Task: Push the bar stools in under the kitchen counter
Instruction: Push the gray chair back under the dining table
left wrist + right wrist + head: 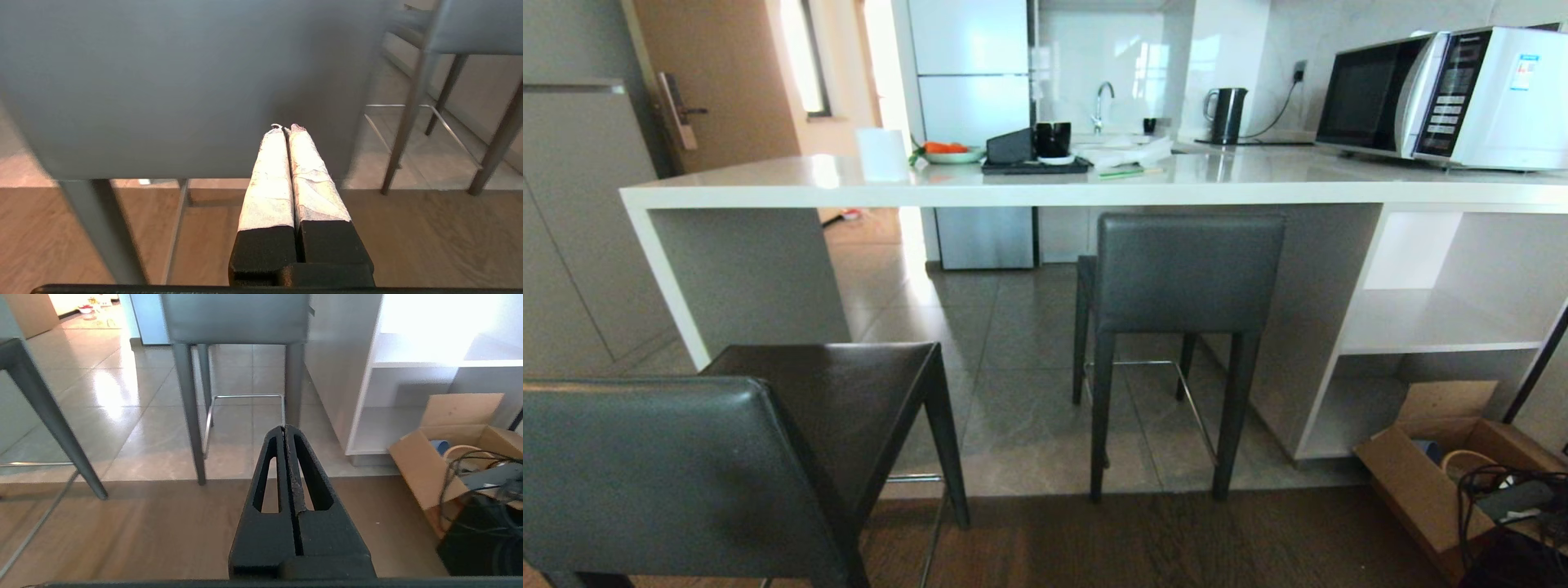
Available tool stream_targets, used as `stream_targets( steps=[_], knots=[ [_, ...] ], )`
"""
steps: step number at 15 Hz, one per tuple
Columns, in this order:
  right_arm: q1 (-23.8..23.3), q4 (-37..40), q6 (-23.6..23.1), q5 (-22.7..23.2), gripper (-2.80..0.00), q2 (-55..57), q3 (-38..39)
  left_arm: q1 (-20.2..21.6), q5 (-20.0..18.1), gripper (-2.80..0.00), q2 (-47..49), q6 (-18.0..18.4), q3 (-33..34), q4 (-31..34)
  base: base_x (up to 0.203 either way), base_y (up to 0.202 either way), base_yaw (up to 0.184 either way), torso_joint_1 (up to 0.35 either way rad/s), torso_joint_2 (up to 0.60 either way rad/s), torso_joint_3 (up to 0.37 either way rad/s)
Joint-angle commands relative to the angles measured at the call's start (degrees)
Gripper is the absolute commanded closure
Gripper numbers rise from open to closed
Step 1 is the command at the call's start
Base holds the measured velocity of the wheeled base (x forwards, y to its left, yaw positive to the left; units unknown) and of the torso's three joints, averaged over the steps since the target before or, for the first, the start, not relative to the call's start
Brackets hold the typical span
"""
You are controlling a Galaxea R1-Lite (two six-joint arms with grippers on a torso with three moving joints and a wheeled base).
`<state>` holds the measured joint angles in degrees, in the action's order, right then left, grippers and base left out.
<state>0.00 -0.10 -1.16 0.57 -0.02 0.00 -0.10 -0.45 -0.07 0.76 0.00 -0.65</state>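
Observation:
Two bar stools face the white kitchen counter (768, 196). One stool (1188, 269) stands with its seat under the counter top, backrest just below the edge. The other stool (727, 441) stands pulled out on the wooden floor at the near left, its dark seat fully in the open. My left gripper (287, 127) is shut, its taped fingers close behind that near stool's grey backrest (163, 90); whether they touch it I cannot tell. My right gripper (284, 427) is shut and empty, well above the floor, pointing at the far stool's legs (190, 412).
An open cardboard box (1429, 482) with cables sits on the floor at the right, by the counter's white shelf cubbies (1437, 327). A microwave (1445, 94), kettle (1227, 114) and dishes stand on the counter. Tiled floor lies between the stools.

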Motion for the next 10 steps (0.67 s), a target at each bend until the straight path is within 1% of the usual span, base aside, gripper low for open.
stream_targets(
  steps=[1, 3, 9, 10],
  knots=[
    [0.0, 0.01, -0.07, 0.04, 0.0, 0.11, 0.53, 0.01, 0.08, 0.0, -0.01, -0.06, 0.53, -0.05, 0.0, 0.19, -0.001, 0.004, 0.01, 0.001],
    [0.0, 0.01, -0.07, 0.04, 0.0, 0.02, 0.53, 0.01, 0.1, 0.0, -0.01, 0.03, 0.53, -0.05, 0.0, 0.127, -0.004, 0.001, 0.0, -0.002],
    [0.0, 0.01, -0.07, 0.04, 0.0, 0.09, 0.53, 0.01, 0.28, 0.0, -0.01, -0.06, 0.53, -0.05, 0.0, 0.0, 0.0, 0.0, 0.0, 0.0],
    [0.0, 0.01, -0.07, 0.04, 0.0, 0.11, 0.53, 0.01, 0.28, 0.0, -0.01, -0.06, 0.53, -0.05, -0.099, 0.0, 0.0, 0.007, 0.0, -0.002]
  ],
)
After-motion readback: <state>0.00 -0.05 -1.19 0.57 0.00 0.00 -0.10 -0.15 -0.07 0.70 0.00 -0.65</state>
